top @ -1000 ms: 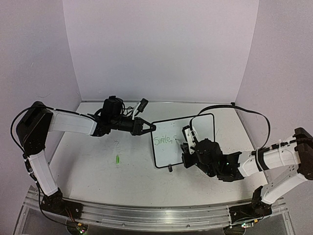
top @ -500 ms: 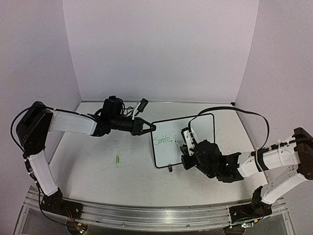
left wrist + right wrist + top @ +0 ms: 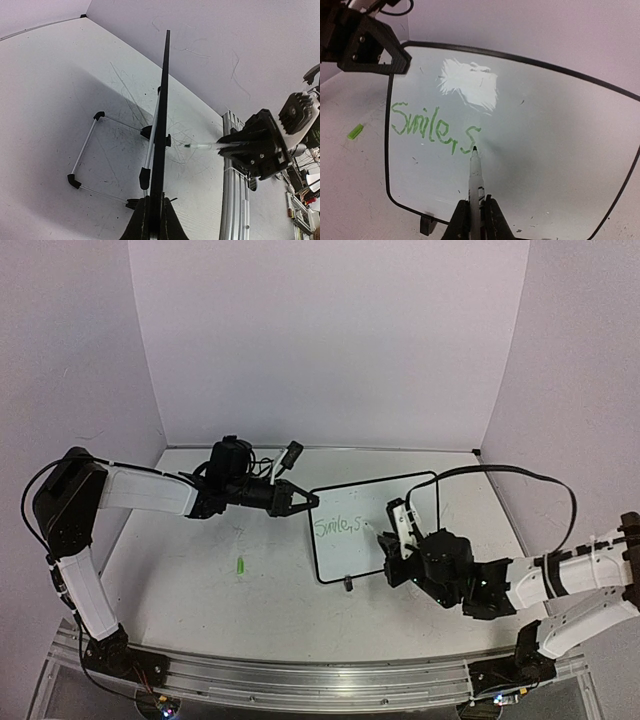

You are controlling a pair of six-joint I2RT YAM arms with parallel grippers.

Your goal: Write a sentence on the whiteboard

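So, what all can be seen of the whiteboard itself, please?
The whiteboard is a small glossy white rectangle in a thin black frame with rounded corners, with a glare patch near its top. A black clip foot sits under its lower edge. Green cursive reads "Smile, S" at its left; the rest is blank. The left end effector pinches the corner above Smile, and the marker held by the right end effector hovers just off it near the lower end of the S.

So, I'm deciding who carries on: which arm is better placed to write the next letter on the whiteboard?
Right. The right gripper holds the marker with its tip at the unfinished sentence on the whiteboard. The left gripper is clamped on the board's edge, steadying it.
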